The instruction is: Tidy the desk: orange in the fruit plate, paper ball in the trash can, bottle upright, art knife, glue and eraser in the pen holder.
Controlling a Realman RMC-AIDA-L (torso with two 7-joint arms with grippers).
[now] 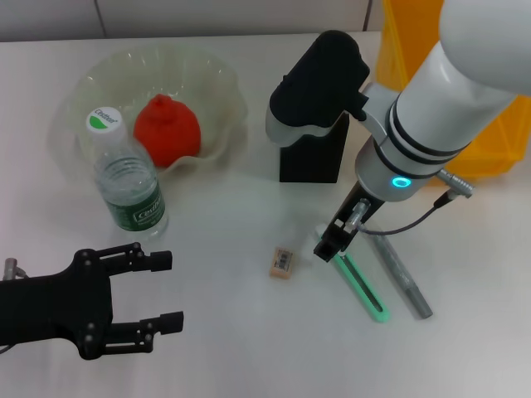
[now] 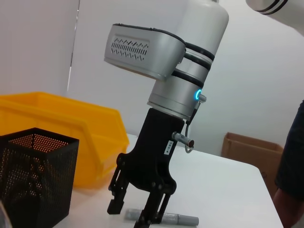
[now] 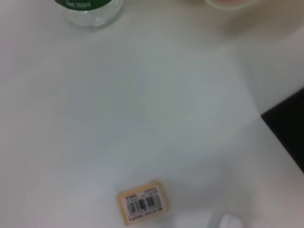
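The orange lies in the translucent fruit plate at the back left. The bottle stands upright in front of the plate. The black mesh pen holder stands at mid back. The tan eraser lies at centre and also shows in the right wrist view. The green art knife and the grey glue stick lie side by side at the right. My right gripper is open, low over the knife's far end; the left wrist view shows it too. My left gripper is open and empty at the front left. No paper ball is in view.
A yellow bin stands at the back right behind my right arm, and shows in the left wrist view behind the pen holder. A cardboard box and part of a person are beyond the table.
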